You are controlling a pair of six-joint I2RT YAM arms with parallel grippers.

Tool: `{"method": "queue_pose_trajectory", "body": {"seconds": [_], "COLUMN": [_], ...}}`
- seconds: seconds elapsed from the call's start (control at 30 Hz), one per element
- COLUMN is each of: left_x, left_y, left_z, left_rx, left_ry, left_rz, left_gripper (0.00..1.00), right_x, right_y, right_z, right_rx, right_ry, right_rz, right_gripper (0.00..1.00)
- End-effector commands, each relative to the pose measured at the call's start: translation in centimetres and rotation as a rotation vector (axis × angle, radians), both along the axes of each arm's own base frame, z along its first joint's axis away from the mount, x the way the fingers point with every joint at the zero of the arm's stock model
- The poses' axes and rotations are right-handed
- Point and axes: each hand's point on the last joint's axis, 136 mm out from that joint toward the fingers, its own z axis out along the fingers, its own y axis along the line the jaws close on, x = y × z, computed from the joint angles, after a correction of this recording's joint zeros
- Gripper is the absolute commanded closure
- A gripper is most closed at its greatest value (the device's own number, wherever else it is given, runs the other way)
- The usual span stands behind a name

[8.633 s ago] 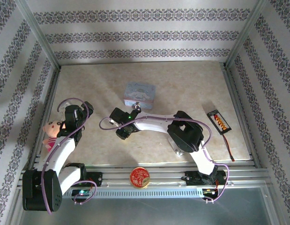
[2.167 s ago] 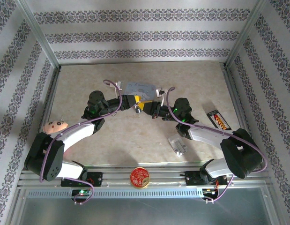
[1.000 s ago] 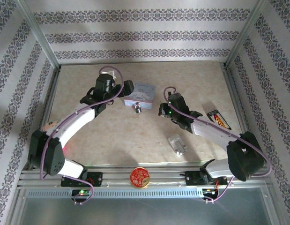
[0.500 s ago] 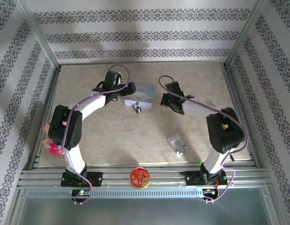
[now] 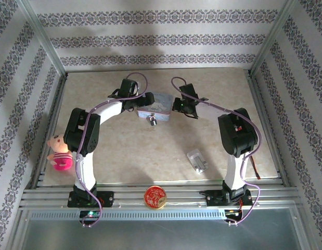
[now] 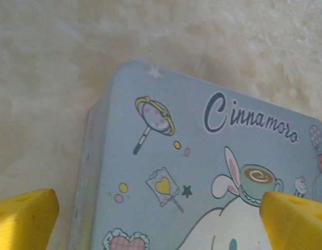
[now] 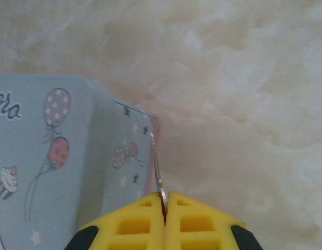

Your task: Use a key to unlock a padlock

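Right tool [image 7: 165, 207] is clamped tight on the key [image 7: 156, 166]. The thin grey blade sticks out from between the yellow pads, pointing forward along the right end wall of the tin [image 5: 156, 104]. Blade tip looks close to the tin's corner; touching or not, can't tell. Left tool [image 6: 157, 208] is spread wide with nothing in it, hanging over the tin's left end, one pad in each lower corner of my wrist view. Padlock [image 5: 152, 120] hangs by its shackle from the clasp on the tin's near side, between my two arms and free of both tools. Too small in the overhead to say if the shackle is latched or which way the keyhole faces.

Progress, my read: early to middle. Done: key in hand. Not done: padlock not gripped or steadied, key not in the keyhole, no turn, shackle not popped as far as I can tell. Both tools sit up by the tin, past the padlock. I'd need to get the left tool onto the padlock body, then line the key up with the right. Tiny parts, so alignment is the risky bit.
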Motion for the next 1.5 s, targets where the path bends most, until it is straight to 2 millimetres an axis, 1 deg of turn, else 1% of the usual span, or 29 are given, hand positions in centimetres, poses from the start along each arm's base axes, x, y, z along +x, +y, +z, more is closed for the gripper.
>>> {"method": "queue_pose_trajectory", "body": {"seconds": [0.0,0.2,0.4,0.5,0.67,0.8,0.87,0.93,1.07,1.2,1.27,1.3,1.37,1.43,1.47], "left_x": [-0.6,-2.4,-4.4,-5.4,-7.6,-8.8,-9.2,-9.6,-10.8,-12.5,-13.7,-14.4,-15.6,-16.8,-17.3], "left_y": [-1.1,-1.5,-1.5,-1.0,0.2,1.4,2.3,3.6,6.1,8.1,8.8,8.9,8.6,7.7,7.0], "left_z": [0.4,0.3,0.6,0.8,1.3,1.1,0.8,0.5,1.1,1.9,2.1,2.0,2.1,2.1,2.1], "left_rx": [-0.045,-0.120,-0.187,-0.200,-0.195,-0.214,-0.201,-0.172,-0.121,-0.098,-0.097,-0.093,-0.074,-0.054,-0.046], "left_ry": [-0.006,-0.004,-0.003,-0.011,-0.028,-0.033,-0.033,-0.025,-0.036,-0.041,-0.034,-0.029,-0.025,-0.022,-0.026], "left_rz": [-0.058,-0.062,-0.047,-0.016,0.067,0.146,0.197,0.262,0.371,0.449,0.482,0.490,0.479,0.456,0.440], "left_gripper": [0.01,0.01,0.01,0.00,0.00,0.01,0.01,0.01,0.01,0.01,0.05,0.08,0.11,0.13,0.14], "right_x": [0.9,1.1,0.7,0.4,-0.7,-1.1,-0.9,-0.5,0.0,-0.3,-0.8,-1.1,-2.1,-3.4,-4.3], "right_y": [2.1,4.1,6.2,7.1,9.1,10.2,9.9,9.1,6.0,2.9,1.6,1.1,0.3,-0.3,-0.6], "right_z": [1.0,0.7,0.6,0.7,0.6,0.5,0.5,0.5,0.5,0.7,0.9,1.0,1.1,0.9,0.4], "right_rx": [0.050,0.098,0.129,0.146,0.168,0.172,0.165,0.154,0.133,0.097,0.074,0.062,0.044,0.036,0.031], "right_ry": [-0.022,-0.003,0.007,0.011,0.022,0.027,0.028,0.032,0.038,0.030,0.023,0.020,0.020,0.027,0.041], "right_rz": [0.074,0.139,0.214,0.242,0.297,0.321,0.306,0.273,0.185,0.114,0.092,0.083,0.072,0.062,0.057], "right_gripper": [1.00,1.00,1.00,1.00,1.00,1.00,1.00,1.00,1.00,1.00,1.00,1.00,1.00,1.00,1.00]}}
